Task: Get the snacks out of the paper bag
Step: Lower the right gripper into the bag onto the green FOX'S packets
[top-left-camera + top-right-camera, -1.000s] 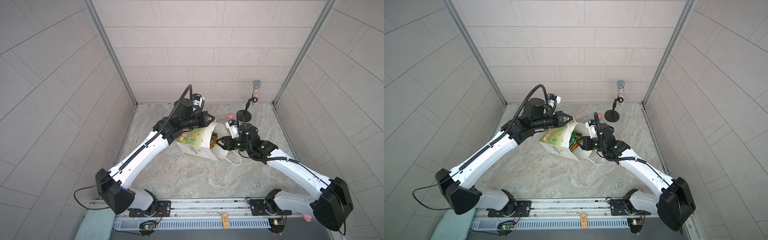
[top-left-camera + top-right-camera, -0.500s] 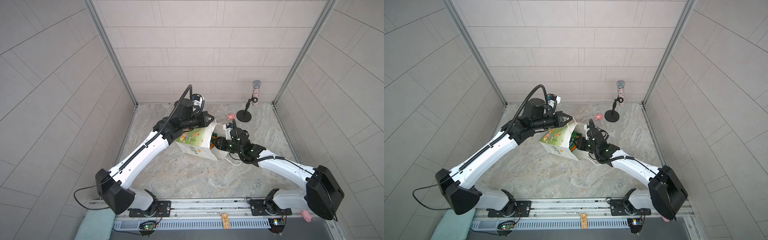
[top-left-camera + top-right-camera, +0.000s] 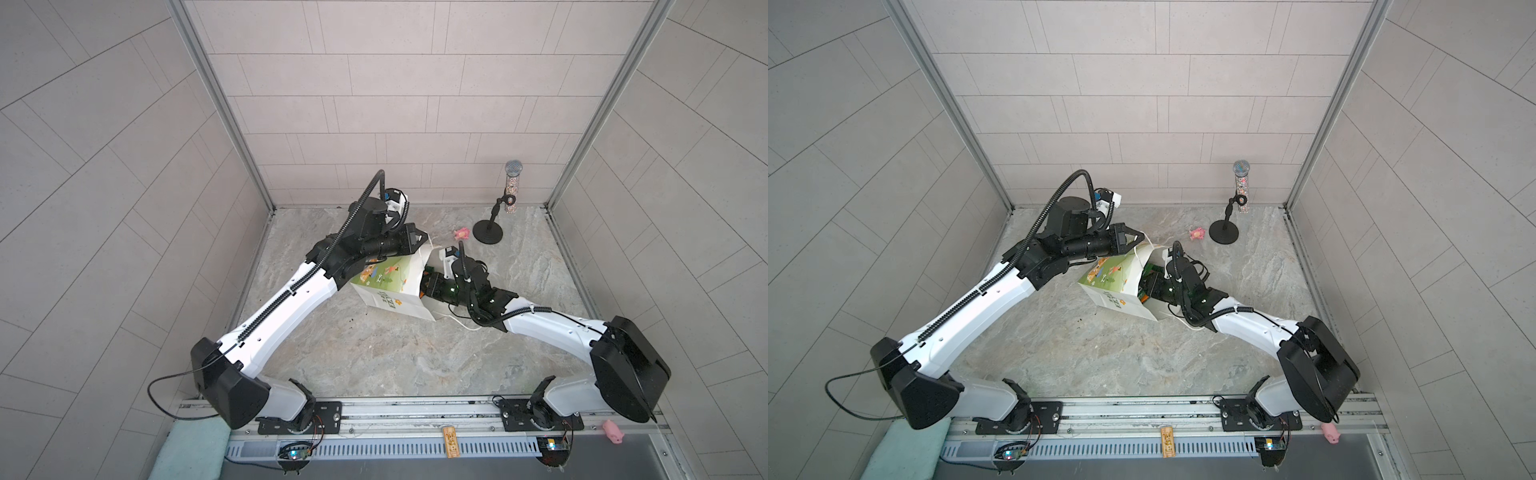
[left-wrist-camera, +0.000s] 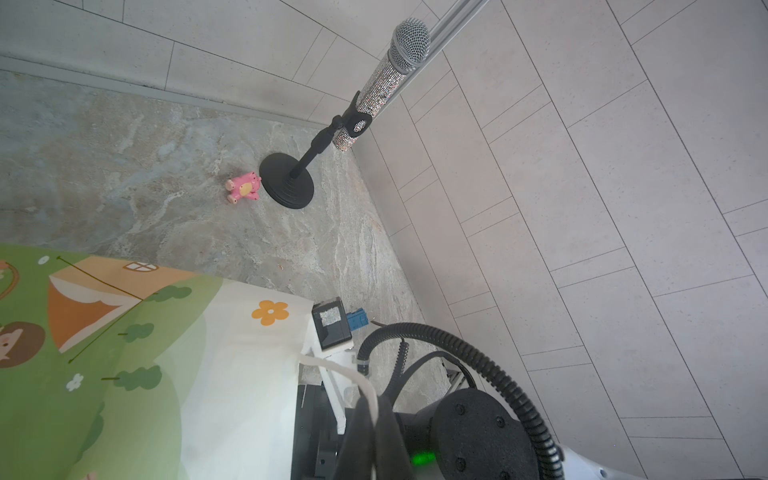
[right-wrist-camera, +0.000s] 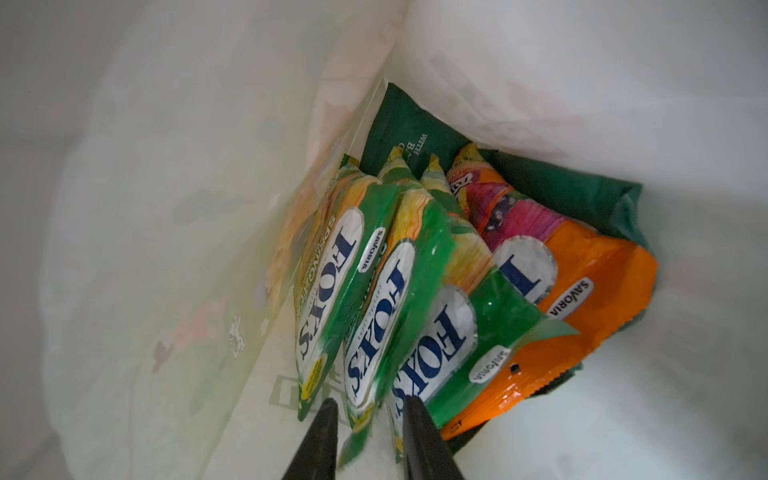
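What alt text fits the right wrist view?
Inside the paper bag, the right gripper straddles the edge of the middle FOX'S packet. Two other FOX'S packets flank it, beside an orange packet and a dark green bag.

White paper bag (image 3: pixel 388 286) tipped sideways, mouth open; inside: three FOX'S packets (image 5: pixel 374 316), orange packet (image 5: pixel 590 291), dark green bag (image 5: pixel 411 124).

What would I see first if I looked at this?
The flowery paper bag mid-table, tilted, with the right jaws inside it. In there sit bright snacks: green FOX'S packets, an orange one, a dark green one. The left jaws pinch its handle.
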Action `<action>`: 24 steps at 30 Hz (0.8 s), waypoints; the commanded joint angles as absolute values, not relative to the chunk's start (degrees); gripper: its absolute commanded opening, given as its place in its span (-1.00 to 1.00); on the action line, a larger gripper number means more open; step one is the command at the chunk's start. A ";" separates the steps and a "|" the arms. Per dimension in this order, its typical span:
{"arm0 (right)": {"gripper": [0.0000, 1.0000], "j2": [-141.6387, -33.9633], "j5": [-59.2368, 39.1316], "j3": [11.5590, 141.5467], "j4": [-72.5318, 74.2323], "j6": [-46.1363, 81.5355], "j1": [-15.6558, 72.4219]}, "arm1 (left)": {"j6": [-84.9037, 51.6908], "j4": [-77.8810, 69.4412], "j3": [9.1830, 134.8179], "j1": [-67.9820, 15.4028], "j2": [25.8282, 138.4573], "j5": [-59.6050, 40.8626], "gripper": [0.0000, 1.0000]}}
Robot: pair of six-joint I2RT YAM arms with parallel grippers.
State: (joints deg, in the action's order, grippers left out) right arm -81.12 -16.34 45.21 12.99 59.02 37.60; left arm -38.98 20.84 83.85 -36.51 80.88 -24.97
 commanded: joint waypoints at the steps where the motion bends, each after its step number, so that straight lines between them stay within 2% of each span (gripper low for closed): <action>1: -0.42 -82.06 -16.29 46.30 15.17 61.65 37.95 | -38.14 20.65 84.68 -36.74 79.29 -24.74 -1.00; 14: -0.39 -84.44 -9.90 47.19 16.57 67.98 37.89 | -37.80 21.09 84.64 -36.74 78.95 -25.15 -1.00; 24: -0.43 -88.63 -10.78 49.55 17.47 68.20 37.90 | -37.57 21.53 84.79 -36.74 78.75 -25.06 -1.00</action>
